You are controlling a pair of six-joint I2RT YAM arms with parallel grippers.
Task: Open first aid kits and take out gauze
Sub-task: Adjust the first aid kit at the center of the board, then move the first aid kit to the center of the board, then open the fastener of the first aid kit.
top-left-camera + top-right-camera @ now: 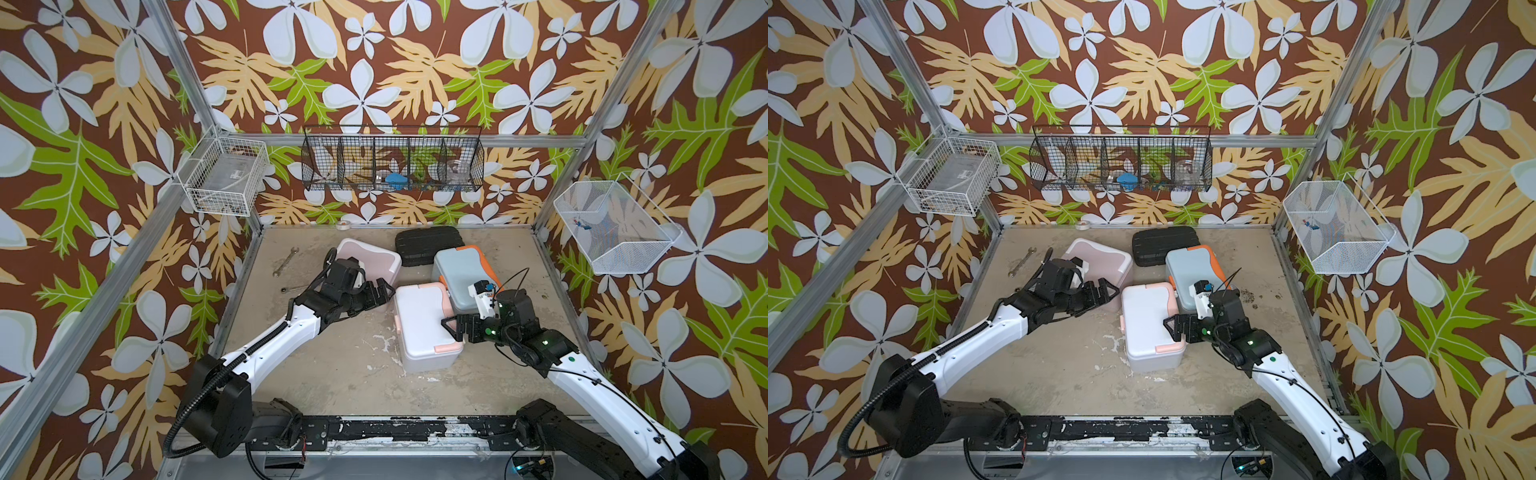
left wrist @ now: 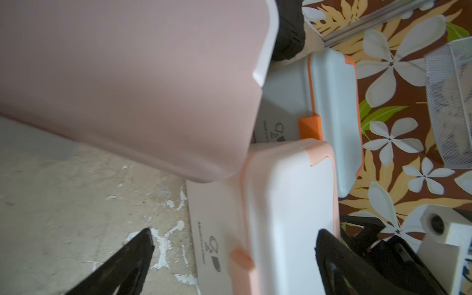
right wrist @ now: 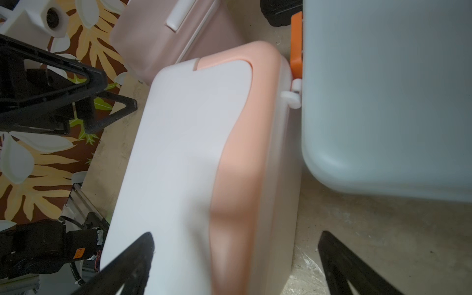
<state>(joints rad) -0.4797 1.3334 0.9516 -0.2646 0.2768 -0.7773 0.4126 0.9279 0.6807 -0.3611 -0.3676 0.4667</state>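
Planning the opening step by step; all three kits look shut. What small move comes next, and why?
Probably ease the left gripper forward onto the peach latch of the white-and-peach kit: its lid is shut, the latch lies ahead between its open jaws, and the open right gripper sits opposite.
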